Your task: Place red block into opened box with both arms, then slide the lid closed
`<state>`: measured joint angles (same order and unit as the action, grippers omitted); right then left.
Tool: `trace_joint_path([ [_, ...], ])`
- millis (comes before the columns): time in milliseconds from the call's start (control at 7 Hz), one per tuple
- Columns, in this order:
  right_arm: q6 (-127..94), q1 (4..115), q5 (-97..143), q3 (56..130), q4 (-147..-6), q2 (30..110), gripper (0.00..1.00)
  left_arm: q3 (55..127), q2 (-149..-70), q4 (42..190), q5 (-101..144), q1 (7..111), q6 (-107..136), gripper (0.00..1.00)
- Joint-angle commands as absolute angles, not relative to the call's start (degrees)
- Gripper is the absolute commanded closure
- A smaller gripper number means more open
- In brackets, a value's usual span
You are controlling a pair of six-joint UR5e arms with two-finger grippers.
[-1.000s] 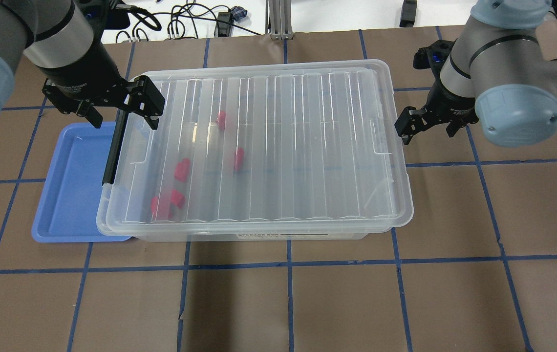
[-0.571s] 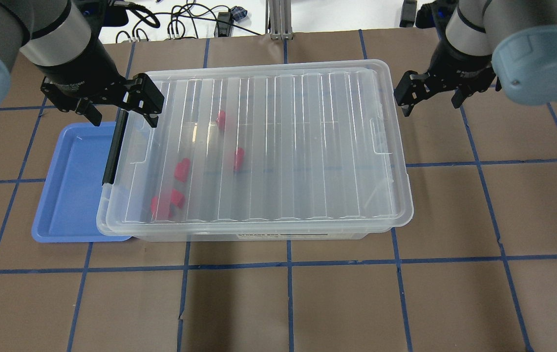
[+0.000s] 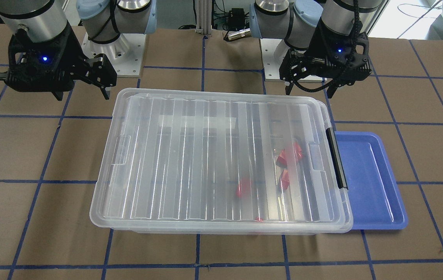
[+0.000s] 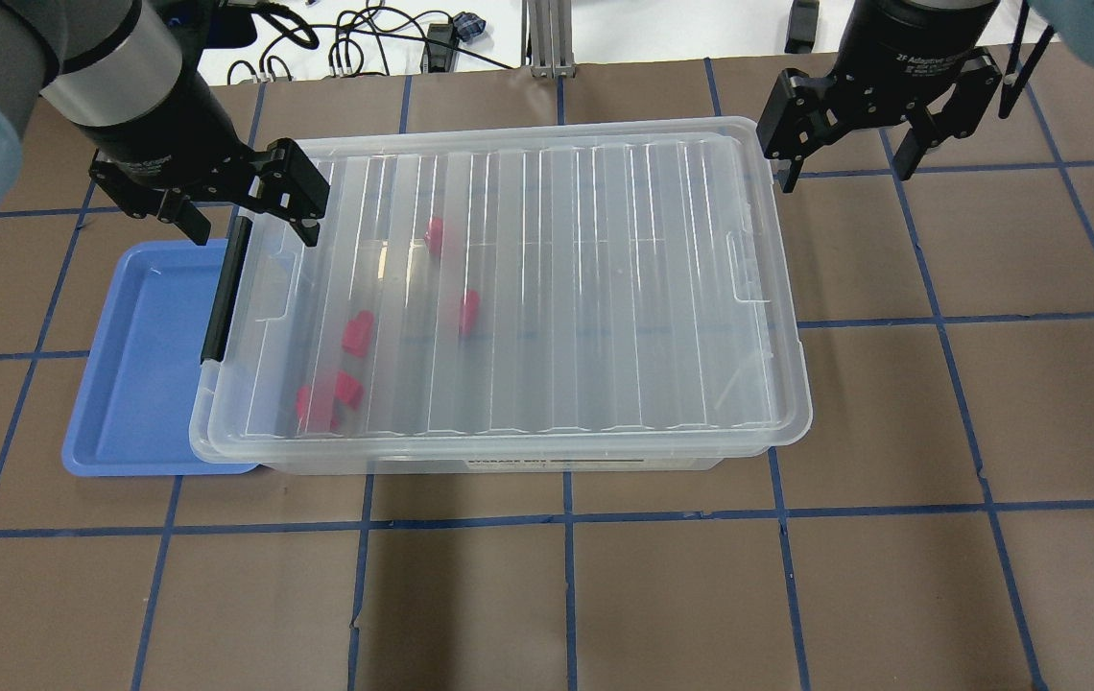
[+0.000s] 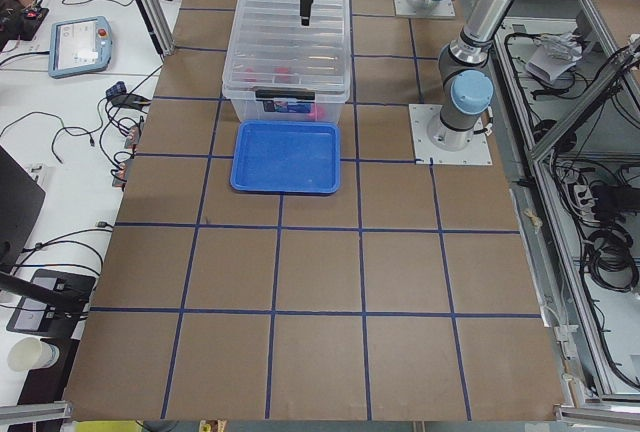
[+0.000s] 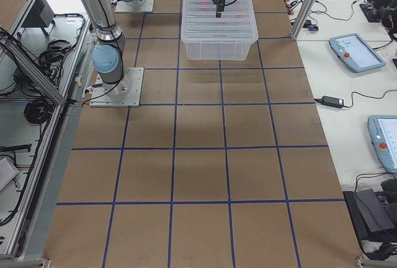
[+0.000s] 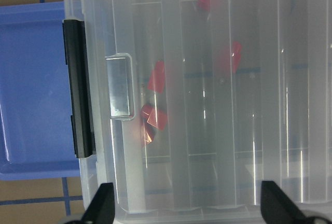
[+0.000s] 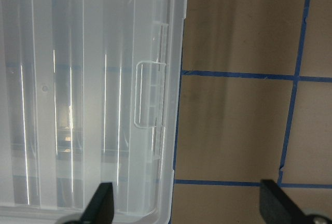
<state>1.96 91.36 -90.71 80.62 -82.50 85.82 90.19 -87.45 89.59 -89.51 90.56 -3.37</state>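
Note:
The clear box (image 4: 547, 463) stands mid-table with the ridged lid (image 4: 557, 288) lying over it, shifted slightly toward its right end. Through the lid I see several red blocks (image 4: 356, 332) near the black bar (image 4: 224, 288); they also show in the left wrist view, the red blocks (image 7: 156, 76). My left gripper (image 4: 249, 223) hangs open over the box's far left corner, straddling the bar's far end. My right gripper (image 4: 844, 163) is open just off the far right corner, holding nothing. From the front, the left gripper (image 3: 310, 90) and right gripper (image 3: 81, 91) flank the lid (image 3: 206, 155).
A blue tray (image 4: 139, 365) lies against the box's left end, partly under its rim. Cables and an aluminium post sit beyond the table's far edge. Brown paper with blue tape lines covers the table.
My right gripper has risen, staying near the box's far right corner. The left gripper has barely shifted. Lid and blocks are unmoved.

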Motion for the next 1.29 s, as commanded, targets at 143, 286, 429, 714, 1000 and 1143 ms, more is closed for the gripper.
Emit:
trace_joint_path([
  [143, 1.8, 91.4, -90.4, 80.6, -82.3, 86.0, 0.0, 90.0, -87.0, 89.5, -91.5, 90.5, -3.3, 0.0],
  [286, 1.8, 91.4, -90.4, 80.6, -82.8, 85.8, 0.0, 89.9, -87.4, 89.5, -91.1, 90.4, -3.3, 0.0],
  [429, 1.5, 91.4, -90.2, 80.7, -84.9, 85.8, 0.0, 89.8, -87.9, 90.1, -91.1, 90.2, -3.3, 0.0],
  [714, -4.5, 91.4, -89.7, 80.9, -87.9, 85.4, 0.0, 89.0, -88.0, 91.1, -90.4, 89.8, -3.3, 0.0],
  [1000, -4.4, 91.4, -89.7, 80.9, -87.8, 85.4, 0.0, 88.9, -87.7, 91.8, -90.4, 89.7, -3.3, 0.0],
  [1143, -4.3, 91.4, -89.7, 80.9, -87.8, 85.3, 0.0, 88.9, -87.7, 91.8, -90.4, 89.7, -3.3, 0.0],
])
